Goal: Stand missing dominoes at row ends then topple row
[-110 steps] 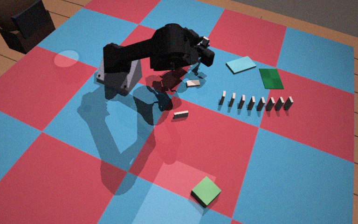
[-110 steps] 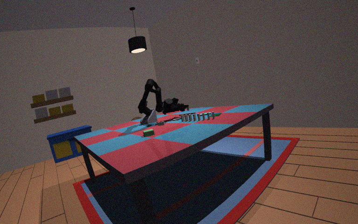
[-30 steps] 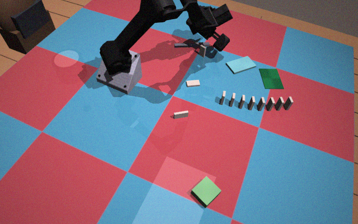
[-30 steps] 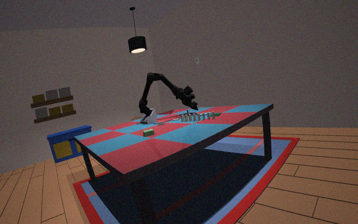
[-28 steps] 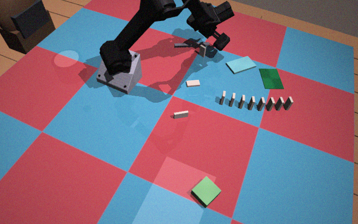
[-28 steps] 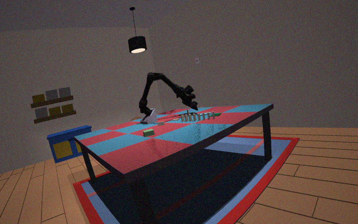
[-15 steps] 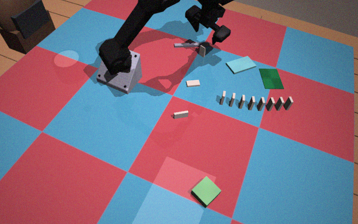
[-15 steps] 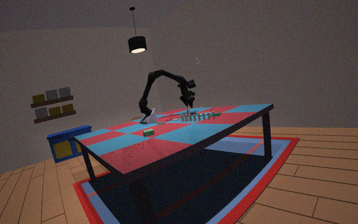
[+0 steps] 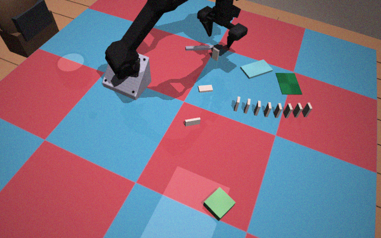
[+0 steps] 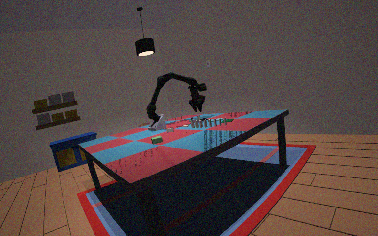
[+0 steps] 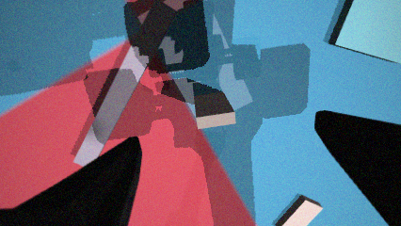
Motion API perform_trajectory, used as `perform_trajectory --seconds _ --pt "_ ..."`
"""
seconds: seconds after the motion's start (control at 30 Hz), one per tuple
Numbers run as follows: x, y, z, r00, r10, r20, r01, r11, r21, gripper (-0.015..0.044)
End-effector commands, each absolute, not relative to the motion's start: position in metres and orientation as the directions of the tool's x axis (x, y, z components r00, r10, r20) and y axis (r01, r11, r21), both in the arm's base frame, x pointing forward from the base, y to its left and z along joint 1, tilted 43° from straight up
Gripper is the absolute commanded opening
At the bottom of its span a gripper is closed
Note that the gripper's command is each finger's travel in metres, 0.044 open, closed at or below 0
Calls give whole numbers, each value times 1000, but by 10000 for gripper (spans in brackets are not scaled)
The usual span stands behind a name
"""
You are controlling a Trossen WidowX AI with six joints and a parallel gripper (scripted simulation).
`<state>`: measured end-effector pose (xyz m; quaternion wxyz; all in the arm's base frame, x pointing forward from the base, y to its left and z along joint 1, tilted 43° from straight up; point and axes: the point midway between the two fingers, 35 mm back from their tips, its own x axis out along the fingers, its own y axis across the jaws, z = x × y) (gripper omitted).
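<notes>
A row of several upright dominoes (image 9: pixel 268 109) (image 10: pixel 210 123) stands right of centre in the top view. One loose domino (image 9: pixel 215 54) (image 11: pixel 216 120) stands upright away from the row. Another domino (image 9: pixel 205 88) (image 11: pixel 302 216) lies flat left of the row. A third domino (image 9: pixel 192 121) (image 10: pixel 170 130) rests on its long edge on a red square. My gripper (image 9: pixel 220 41) (image 10: pixel 198 110) (image 11: pixel 228 132) is open and empty, pointing down above the table near the loose upright domino. In the wrist view that domino shows between the fingertips, lower than them.
A grey bar (image 9: pixel 190 47) (image 11: pixel 113 104) lies close beside the loose upright domino. A light cyan slab (image 9: pixel 256 69) (image 11: pixel 372 30) and a dark green sheet (image 9: pixel 288 83) lie behind the row. A light green block (image 9: pixel 219 203) (image 10: pixel 156 139) sits at the front.
</notes>
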<state>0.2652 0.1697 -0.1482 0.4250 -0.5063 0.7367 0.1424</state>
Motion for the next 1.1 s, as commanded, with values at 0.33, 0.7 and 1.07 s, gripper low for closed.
perform_trajectory --seconds 0.33,0.7,1.07 --pt "254 134 -182 -141 -643 -753 -871 442 -215 440" --pt "252 129 -188 -141 -643 -752 -871 442 -215 309" --pt "252 129 -188 -141 -643 -752 -871 442 -215 107"
